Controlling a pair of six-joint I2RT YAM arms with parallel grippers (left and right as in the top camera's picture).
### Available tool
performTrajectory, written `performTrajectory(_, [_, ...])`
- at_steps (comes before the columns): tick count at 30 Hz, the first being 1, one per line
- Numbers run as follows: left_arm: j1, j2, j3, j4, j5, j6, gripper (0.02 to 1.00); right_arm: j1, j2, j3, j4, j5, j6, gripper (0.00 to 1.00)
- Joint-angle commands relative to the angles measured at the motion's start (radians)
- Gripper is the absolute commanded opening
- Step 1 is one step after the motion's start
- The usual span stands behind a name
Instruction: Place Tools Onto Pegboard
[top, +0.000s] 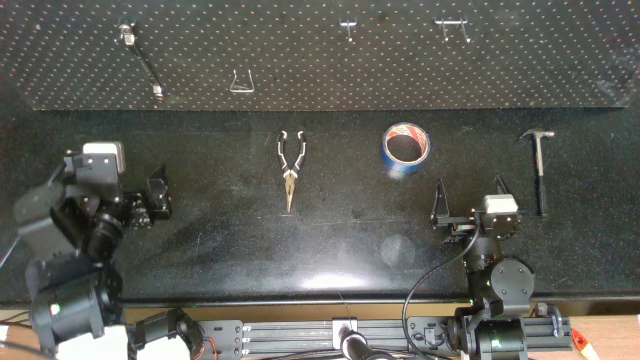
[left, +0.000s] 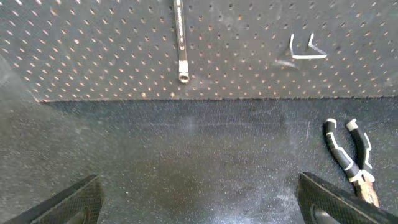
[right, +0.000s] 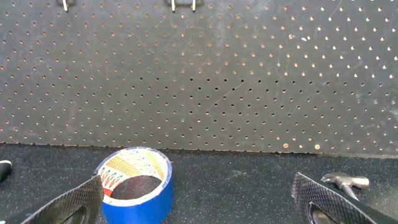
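A silver wrench (top: 142, 60) (left: 180, 37) hangs on the pegboard (top: 400, 70) at its left. Pliers (top: 290, 165) (left: 351, 158) with black and white handles lie on the black table, near its middle. A blue tape roll (top: 406, 148) (right: 135, 184) stands to their right, and a hammer (top: 539, 165) (right: 345, 181) lies at the far right. My left gripper (top: 160, 195) (left: 199, 202) rests open near the table's left, with nothing between its fingers. Between the tape and the hammer, nearer the front, my right gripper (top: 468, 195) (right: 199, 202) stands open and empty.
A bare wire hook (top: 240, 82) (left: 305, 50) sticks out of the board right of the wrench. Two more hooks (top: 348, 27) (top: 452, 28) sit near the board's top right. The table's front edge (top: 320, 295) runs just ahead of the arm bases.
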Motion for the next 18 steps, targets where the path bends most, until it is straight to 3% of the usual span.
performTrajectory(1, [0.002, -0.085, 0.028, -0.005, -0.014, -0.001, 0.993, 0.005, -0.006, -0.004, -0.003, -0.002, -0.003, 0.982])
performTrajectory(5, [0.002, -0.094, 0.028, -0.011, -0.01, -0.002, 0.996, 0.005, -0.006, -0.004, -0.003, -0.002, -0.003, 0.982])
performTrajectory(7, [0.002, -0.094, 0.028, -0.011, 0.049, -0.001, 0.996, 0.005, -0.006, -0.004, -0.003, -0.002, -0.003, 0.982])
performTrajectory(13, [-0.024, -0.094, 0.028, 0.009, 0.044, -0.006, 0.996, 0.005, -0.006, -0.004, -0.003, -0.002, -0.003, 0.982])
performTrajectory(14, [-0.071, -0.094, 0.028, 0.02, 0.001, -0.031, 0.996, 0.005, -0.006, -0.004, -0.003, -0.002, -0.003, 0.982])
performTrajectory(16, [-0.201, -0.09, 0.028, 0.048, -0.224, -0.242, 0.996, 0.005, -0.006, -0.004, -0.003, -0.002, -0.003, 0.982])
performTrajectory(18, [-0.33, -0.056, 0.028, 0.063, -0.371, -0.364, 0.996, 0.005, -0.006, -0.004, -0.003, -0.002, -0.003, 0.982])
